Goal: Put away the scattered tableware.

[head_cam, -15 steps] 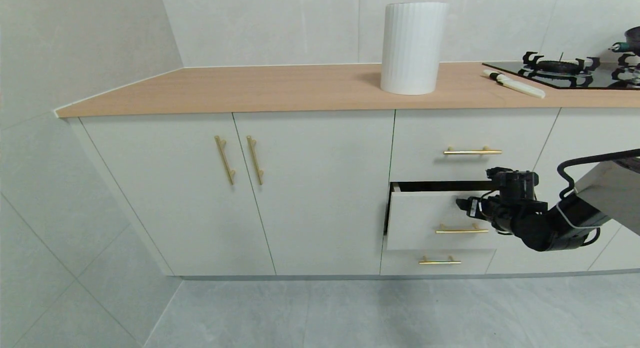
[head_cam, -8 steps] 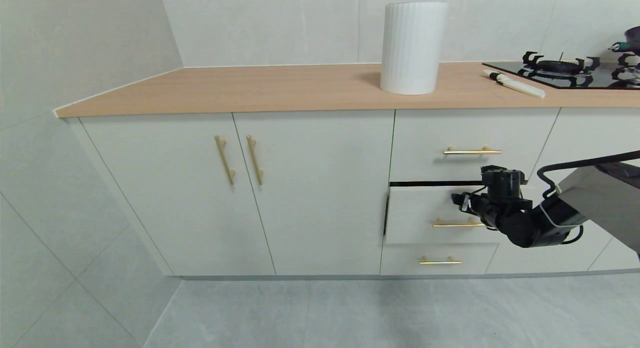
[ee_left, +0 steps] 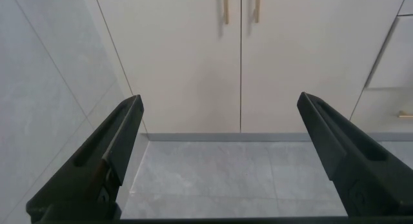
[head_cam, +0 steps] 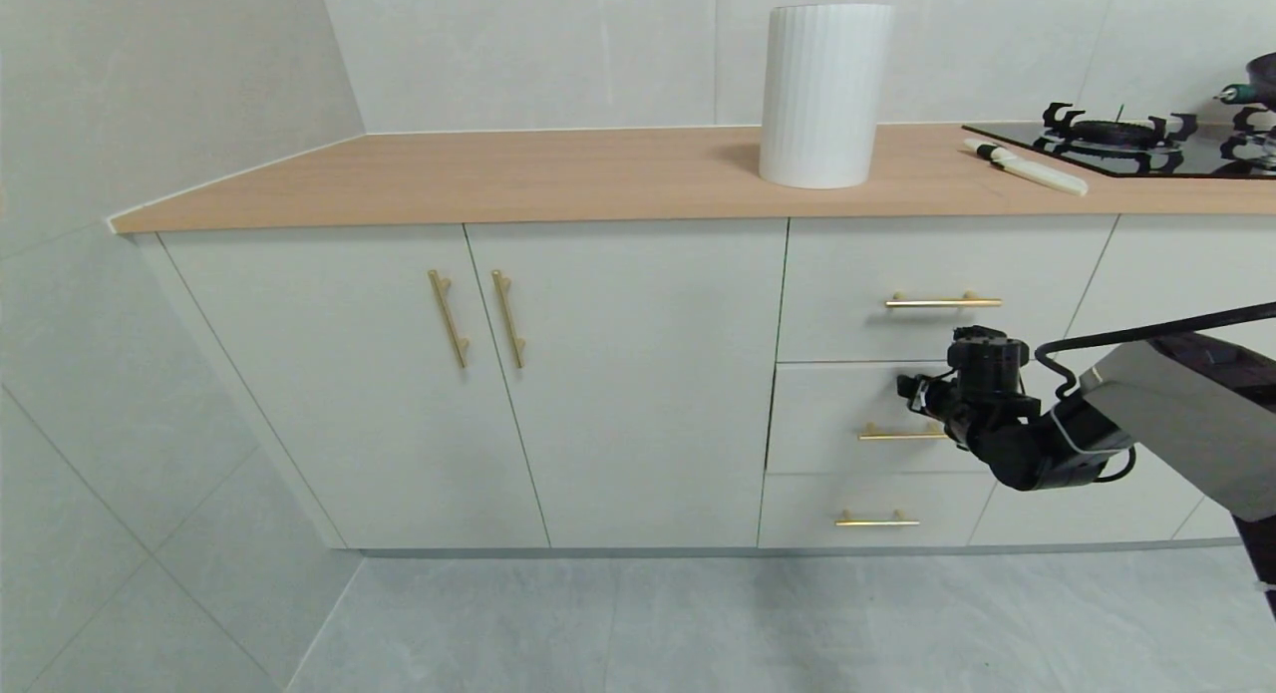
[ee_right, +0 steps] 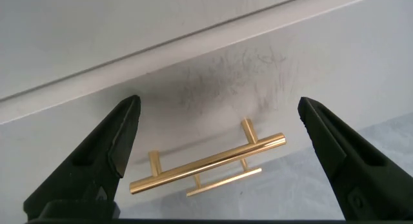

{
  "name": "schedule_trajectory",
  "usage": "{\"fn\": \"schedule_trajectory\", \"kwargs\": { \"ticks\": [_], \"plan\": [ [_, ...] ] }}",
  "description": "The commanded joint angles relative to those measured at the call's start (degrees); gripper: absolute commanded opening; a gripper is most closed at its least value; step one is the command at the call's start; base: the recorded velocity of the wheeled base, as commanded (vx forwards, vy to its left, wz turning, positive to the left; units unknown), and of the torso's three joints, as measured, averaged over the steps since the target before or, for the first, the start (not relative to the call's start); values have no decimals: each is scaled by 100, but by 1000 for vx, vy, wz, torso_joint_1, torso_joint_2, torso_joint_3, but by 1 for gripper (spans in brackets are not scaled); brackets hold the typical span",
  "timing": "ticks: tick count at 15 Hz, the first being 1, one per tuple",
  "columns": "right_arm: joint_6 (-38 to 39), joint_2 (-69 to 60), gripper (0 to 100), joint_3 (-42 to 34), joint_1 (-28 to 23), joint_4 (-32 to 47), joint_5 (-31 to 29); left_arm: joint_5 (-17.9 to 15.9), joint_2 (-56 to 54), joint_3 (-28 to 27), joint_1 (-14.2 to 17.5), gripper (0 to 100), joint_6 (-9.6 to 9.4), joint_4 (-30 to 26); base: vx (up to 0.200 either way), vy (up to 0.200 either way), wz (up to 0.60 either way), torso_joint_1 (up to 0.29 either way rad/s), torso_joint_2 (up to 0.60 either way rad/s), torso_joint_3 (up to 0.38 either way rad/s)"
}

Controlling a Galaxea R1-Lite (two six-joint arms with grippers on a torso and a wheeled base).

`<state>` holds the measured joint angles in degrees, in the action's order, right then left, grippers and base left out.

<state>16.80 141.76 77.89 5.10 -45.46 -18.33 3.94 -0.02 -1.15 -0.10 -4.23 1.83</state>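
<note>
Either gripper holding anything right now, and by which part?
Nothing is held. The right gripper is open in front of the drawer handle, not clamped on it; the left gripper is open too.

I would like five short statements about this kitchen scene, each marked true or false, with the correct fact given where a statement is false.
1. The middle drawer is shut. True.
2. The right end effector is clamped on that drawer's gold handle. False: it is open in front of the drawer face and grips nothing.
3. A white ribbed cylinder stands upright on the countertop. True.
4. The white knife lies in a drawer. False: it lies on the countertop, beside the hob.
5. The left end effector holds a spoon. False: it is open and empty.
</note>
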Motion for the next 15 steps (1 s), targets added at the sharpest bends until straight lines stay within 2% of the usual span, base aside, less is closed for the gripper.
{"fn": "schedule_trajectory", "kwargs": {
  "ticks": [1,9,13,15],
  "plan": [
    [-1,53,100,42,0,2,-3,2,2,0,1,100,1,2,0,0,0,0,0,0],
    [87,255,100,456,-35,2,-337,2,2,0,1,100,1,2,0,0,0,0,0,0],
    [87,115,100,376,-96,2,-364,2,2,0,1,100,1,2,0,0,0,0,0,0],
    [87,-246,100,69,-158,-16,-478,2,2,0,1,100,1,2,0,0,0,0,0,0]
  ]
}}
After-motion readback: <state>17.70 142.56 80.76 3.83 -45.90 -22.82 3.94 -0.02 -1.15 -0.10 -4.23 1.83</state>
